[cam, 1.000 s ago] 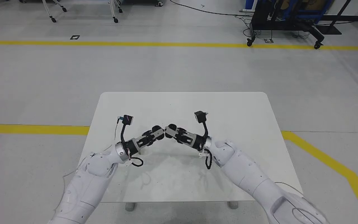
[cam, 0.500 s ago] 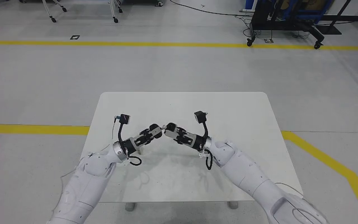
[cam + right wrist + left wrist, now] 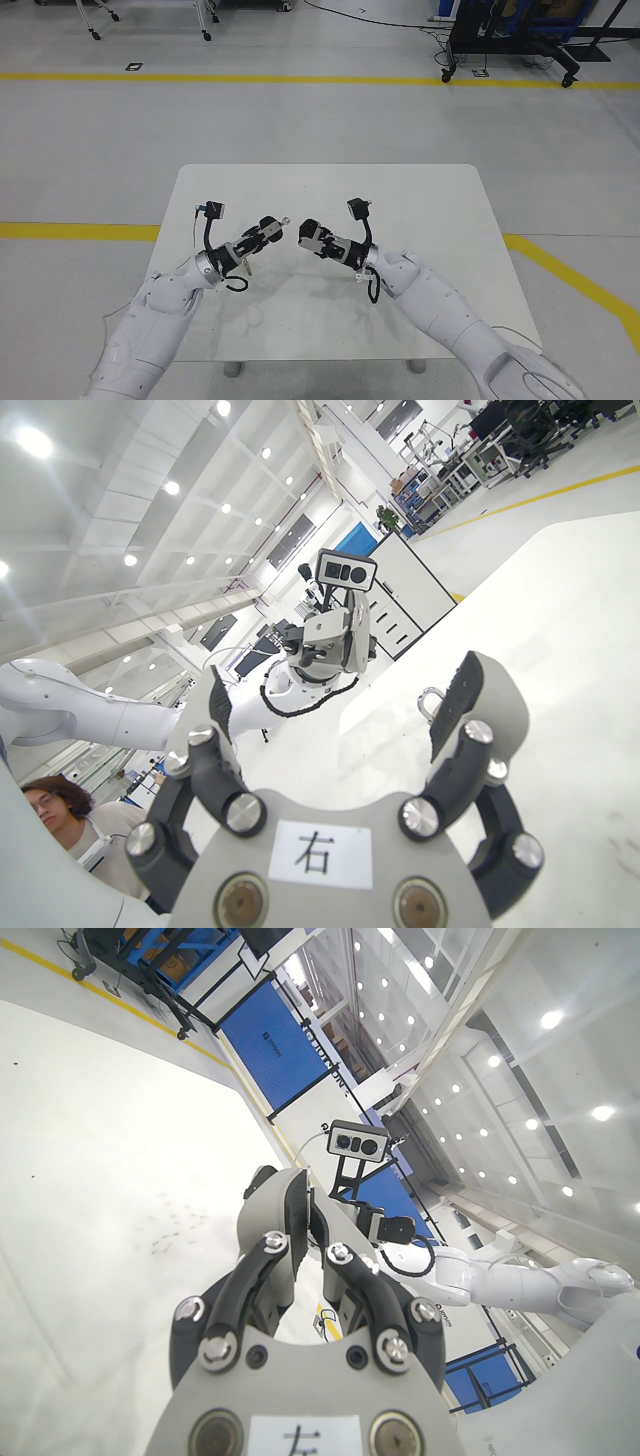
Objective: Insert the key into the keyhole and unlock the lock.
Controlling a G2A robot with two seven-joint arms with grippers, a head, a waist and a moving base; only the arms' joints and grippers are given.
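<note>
Left hand (image 3: 275,227) pinches key (image 3: 286,221), round end toward right hand. Right hand (image 3: 304,237), fingers apart, faces left hand, prob. to take key.

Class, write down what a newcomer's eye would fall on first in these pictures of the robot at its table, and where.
Two tools face each other above the white table, a small gap between them. The left tool is pinched shut, with a small silver piece at its tip. The right tool gapes open, with a metal loop beside one finger.
</note>
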